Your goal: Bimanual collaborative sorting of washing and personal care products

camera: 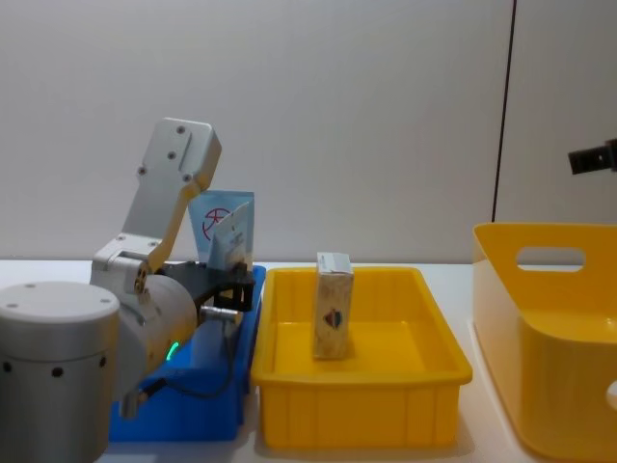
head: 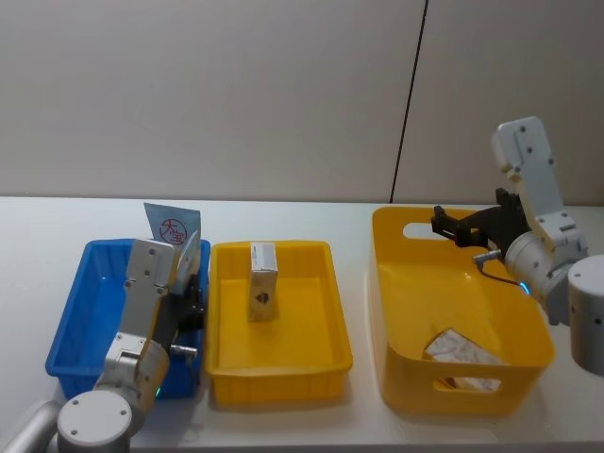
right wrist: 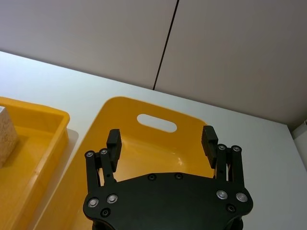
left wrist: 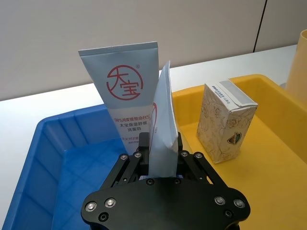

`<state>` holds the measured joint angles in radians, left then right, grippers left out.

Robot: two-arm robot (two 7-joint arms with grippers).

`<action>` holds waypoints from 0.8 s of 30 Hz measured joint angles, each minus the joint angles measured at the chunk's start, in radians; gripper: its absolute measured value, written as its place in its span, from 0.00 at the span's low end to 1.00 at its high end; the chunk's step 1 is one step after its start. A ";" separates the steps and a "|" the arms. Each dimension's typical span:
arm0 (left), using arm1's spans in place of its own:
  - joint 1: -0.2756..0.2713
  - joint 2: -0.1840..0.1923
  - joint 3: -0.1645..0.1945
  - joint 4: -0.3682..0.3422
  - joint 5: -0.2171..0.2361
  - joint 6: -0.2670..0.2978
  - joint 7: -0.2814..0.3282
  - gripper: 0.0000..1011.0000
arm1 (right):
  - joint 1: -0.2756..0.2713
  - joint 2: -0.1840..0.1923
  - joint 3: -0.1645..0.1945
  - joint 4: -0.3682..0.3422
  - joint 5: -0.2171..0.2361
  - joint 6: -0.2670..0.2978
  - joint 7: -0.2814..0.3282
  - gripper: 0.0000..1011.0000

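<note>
My left gripper [left wrist: 160, 146] is shut on a pale blue tube [left wrist: 163, 120], seen edge-on, held upright over the blue tray [head: 85, 321]. Behind it a second pale blue tube [left wrist: 120, 91] with a red round logo stands in that tray, leaning at its far wall. A cream carton [head: 262, 280] with a dark emblem stands upright in the small yellow tray [head: 283, 363]. A translucent whitish soft pack [head: 461, 351] lies on the floor of the large yellow basket [head: 401, 283]. My right gripper [right wrist: 162, 139] hangs open above the basket's far end, holding nothing.
The three containers stand in a row on a white table [head: 283, 212], blue at the left, basket at the right, with narrow gaps between them. A grey wall rises close behind the table. The basket has tall sides with handle slots [right wrist: 156, 122].
</note>
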<state>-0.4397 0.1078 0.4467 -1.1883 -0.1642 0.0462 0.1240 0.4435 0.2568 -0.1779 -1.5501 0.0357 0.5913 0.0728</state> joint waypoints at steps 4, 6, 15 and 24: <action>0.000 0.000 0.000 0.000 0.000 0.000 0.000 0.23 | 0.000 0.000 0.000 0.000 0.000 0.000 0.000 0.99; 0.000 0.000 0.000 0.001 0.000 0.000 0.000 0.23 | 0.000 0.000 0.000 0.000 0.000 0.000 0.000 0.99; -0.002 0.000 0.000 0.000 0.001 0.000 -0.003 0.23 | 0.000 0.000 0.000 0.000 0.000 0.000 0.000 0.99; -0.016 0.015 -0.007 -0.049 0.002 0.010 -0.035 0.23 | 0.000 0.000 0.000 0.000 0.000 0.000 0.000 0.99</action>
<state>-0.4556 0.1233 0.4401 -1.2371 -0.1626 0.0561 0.0892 0.4435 0.2568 -0.1778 -1.5501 0.0357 0.5913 0.0728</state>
